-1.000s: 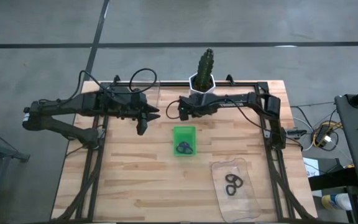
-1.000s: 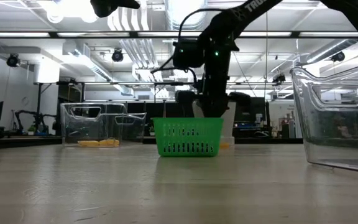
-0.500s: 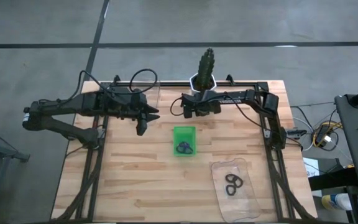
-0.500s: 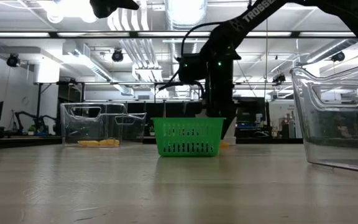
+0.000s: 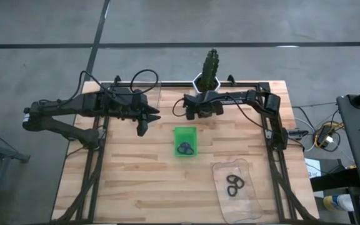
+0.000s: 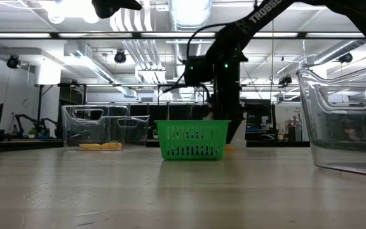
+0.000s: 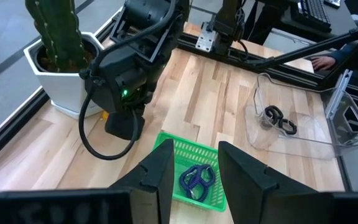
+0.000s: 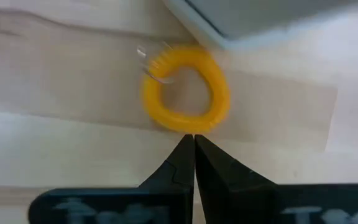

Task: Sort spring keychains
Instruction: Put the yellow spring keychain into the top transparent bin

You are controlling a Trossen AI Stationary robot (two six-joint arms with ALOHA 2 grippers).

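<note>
An orange spring keychain (image 8: pixel 185 90) lies flat on the wood beside the white cactus pot's base (image 8: pixel 260 18). My right gripper (image 8: pixel 194 137) is shut, pointing down, its tips at the ring's near edge; it is moving by the pot (image 5: pixel 199 111). Purple keychains (image 7: pixel 196 177) lie in the green tray (image 5: pixel 185 132). Black keychains (image 5: pixel 234 185) lie in a clear tray (image 5: pixel 245 209). More orange keychains (image 6: pixel 100 145) lie in a second clear tray (image 6: pixel 81 117). My left gripper (image 7: pixel 194 158) is open and waits left of the green tray (image 5: pixel 144 127). My right gripper's shut fingertips (image 8: pixel 190 142) are right at the outer rim of the orange keychain (image 8: pixel 188 127), coming from above. Whether they touch the ring, I cannot tell.
The cactus in its white pot (image 5: pixel 206 78) stands at the far edge, close behind my right gripper. The green tray (image 6: pixel 192 140) sits mid-table. The clear tray (image 6: pixel 345 121) is near the right front. Bare wood lies at the near left (image 5: pixel 124 181).
My right gripper has moved toward the table's right, closer to the cactus pot, and is still moving at the orange keychain. My left arm has kept still.
</note>
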